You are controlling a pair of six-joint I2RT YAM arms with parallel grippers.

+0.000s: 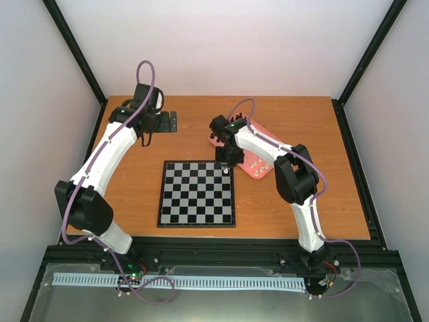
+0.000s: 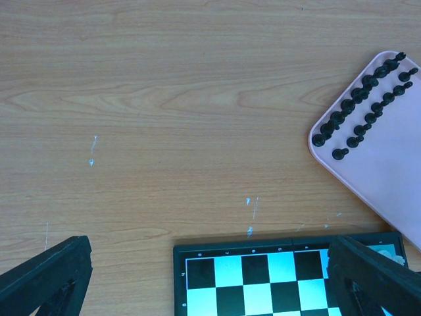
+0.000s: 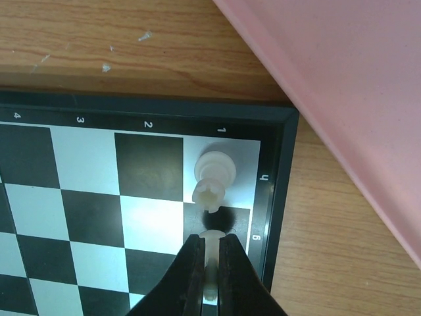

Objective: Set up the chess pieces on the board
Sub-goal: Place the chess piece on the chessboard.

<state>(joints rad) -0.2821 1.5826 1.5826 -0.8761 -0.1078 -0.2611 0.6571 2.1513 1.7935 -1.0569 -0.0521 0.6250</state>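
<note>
The board (image 1: 197, 193) of black and silvery checks lies mid-table. In the right wrist view a cream-white rook (image 3: 213, 174) stands upright on the board's (image 3: 66, 171) far right corner square. My right gripper (image 3: 211, 258) is shut on a second cream-white piece (image 3: 211, 245), held over the dark square just in front of the rook. The right gripper (image 1: 228, 161) hangs over the board's far right corner. My left gripper (image 1: 149, 119) is open and empty over bare table beyond the board's far left corner (image 2: 197, 263). Black pieces (image 2: 358, 105) stand in two rows on the pink tray (image 2: 388, 178).
The pink tray (image 1: 267, 142) lies right of the board's far corner, with several cream pieces (image 1: 256, 164) at its near end. The left gripper's black fingers hang above the table. The tray's edge (image 3: 342, 99) runs close past the board's corner.
</note>
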